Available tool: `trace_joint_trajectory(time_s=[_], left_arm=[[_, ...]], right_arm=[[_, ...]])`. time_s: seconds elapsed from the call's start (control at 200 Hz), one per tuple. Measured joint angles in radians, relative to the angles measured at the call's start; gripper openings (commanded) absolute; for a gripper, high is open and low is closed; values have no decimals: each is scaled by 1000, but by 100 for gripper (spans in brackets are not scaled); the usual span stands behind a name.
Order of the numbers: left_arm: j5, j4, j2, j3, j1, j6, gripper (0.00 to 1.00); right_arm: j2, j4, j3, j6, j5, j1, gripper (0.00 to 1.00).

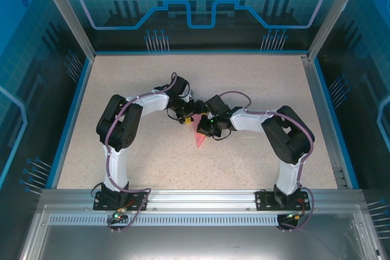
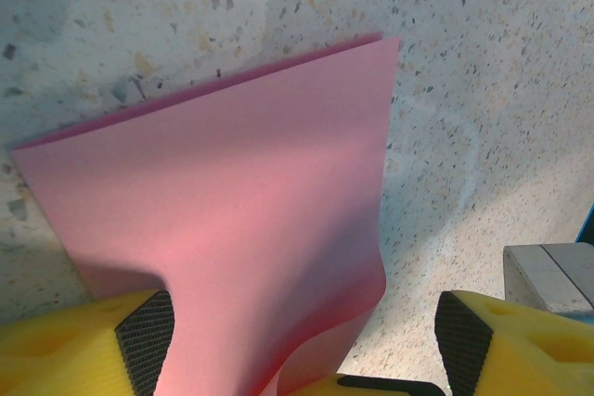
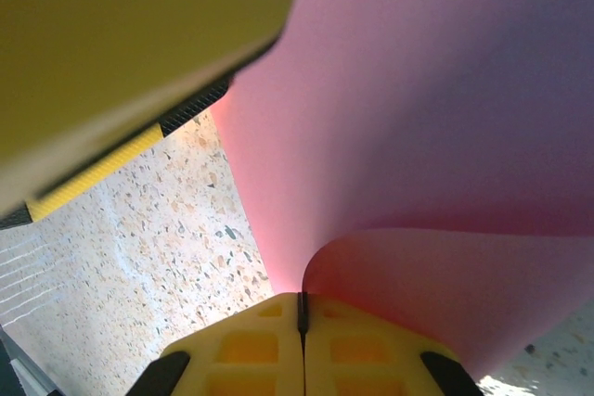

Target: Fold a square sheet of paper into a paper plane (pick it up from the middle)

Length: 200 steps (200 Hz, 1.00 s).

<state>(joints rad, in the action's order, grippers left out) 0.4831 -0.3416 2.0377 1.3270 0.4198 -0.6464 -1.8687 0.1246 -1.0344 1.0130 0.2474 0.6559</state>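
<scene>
A: Top view: pink sheet (image 1: 199, 140) mostly hidden under left claw (image 1: 186, 118) and right claw (image 1: 204, 127); folds too small to tell.
B: Left wrist: its lower part is cut off. Right wrist: it runs off top and right; blurred yellow block (image 3: 121, 44) upper left.

square sheet of paper (image 1: 199, 139) | pink-red, seemingly 2 layers, bowed | mid-table, tip toward near edge

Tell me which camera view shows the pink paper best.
The left wrist view: the pink paper shows two corners and a doubled top edge there, between the open left claw's fingers. The right wrist view gives a close curved stretch pinched in the shut right claw. The top view gives a small pink tip.
</scene>
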Motion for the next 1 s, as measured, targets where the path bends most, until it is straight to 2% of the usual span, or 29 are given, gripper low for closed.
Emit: trace_joint_trajectory(time_s=[0.355,0.55,0.785,1.0], left_arm=[[-4,-1,0,0,0,-2,79],[-42,-21,-22,-3,-2,-10,79],[-57,6,-119,-65,-34,-48,79],[-58,19,-151,-116,-83,-63,80]], right_arm=[[-4,-5,0,0,-3,0,8],[-10,-3,0,-9,-4,0,17],[-16,-12,0,-20,9,1,28],[-16,-22,0,-20,23,1,33]])
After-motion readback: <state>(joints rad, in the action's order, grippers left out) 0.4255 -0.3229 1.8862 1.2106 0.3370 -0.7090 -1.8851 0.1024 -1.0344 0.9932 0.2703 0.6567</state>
